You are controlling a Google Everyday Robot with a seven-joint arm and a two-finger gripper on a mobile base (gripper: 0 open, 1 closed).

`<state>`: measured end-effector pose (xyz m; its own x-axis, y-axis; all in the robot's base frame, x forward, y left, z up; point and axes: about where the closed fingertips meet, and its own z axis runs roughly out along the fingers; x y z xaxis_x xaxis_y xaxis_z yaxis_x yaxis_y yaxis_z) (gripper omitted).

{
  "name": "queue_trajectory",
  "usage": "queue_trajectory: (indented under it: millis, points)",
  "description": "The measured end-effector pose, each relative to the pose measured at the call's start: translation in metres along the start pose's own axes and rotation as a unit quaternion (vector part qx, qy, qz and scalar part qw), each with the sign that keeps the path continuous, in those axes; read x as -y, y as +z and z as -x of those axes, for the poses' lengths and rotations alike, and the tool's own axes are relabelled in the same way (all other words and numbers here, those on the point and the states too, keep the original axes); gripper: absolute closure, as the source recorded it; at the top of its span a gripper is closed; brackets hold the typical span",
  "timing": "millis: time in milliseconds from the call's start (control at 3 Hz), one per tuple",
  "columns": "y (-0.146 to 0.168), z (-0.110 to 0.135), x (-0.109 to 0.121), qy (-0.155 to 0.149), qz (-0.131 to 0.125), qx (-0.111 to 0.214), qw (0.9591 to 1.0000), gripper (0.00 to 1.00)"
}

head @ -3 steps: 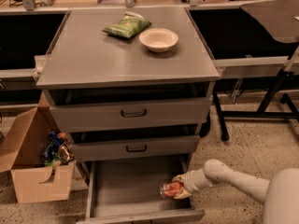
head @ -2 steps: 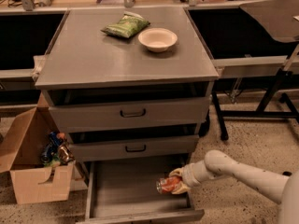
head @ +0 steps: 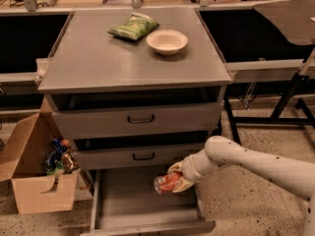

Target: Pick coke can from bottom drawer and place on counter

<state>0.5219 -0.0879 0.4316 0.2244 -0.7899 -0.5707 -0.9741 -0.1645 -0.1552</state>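
Over the right side of the open bottom drawer (head: 129, 199): gripper (head: 178, 177) clenched around coke can (head: 166, 183). Long axis near horizontal, silver end pointing left, slightly down. Grey metal counter (head: 113, 63) above, bearing green bag (head: 134, 27) and bowl (head: 167, 41) toward the back. Cardboard box (head: 30, 191) at left on speckled floor (head: 246, 203).
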Motion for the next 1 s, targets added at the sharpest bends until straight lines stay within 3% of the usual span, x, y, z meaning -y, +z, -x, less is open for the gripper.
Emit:
queue_trajectory:
  millis: [333, 667, 1000]
  points:
    - [-0.005, 0.002, 0.004, -0.004, -0.003, -0.003, 1.0000, 1.00]
    - [-0.027, 0.026, 0.011, -0.023, -0.015, 0.018, 0.9995, 1.00]
    - [-0.080, 0.090, 0.014, -0.068, -0.018, 0.044, 0.9966, 1.00]
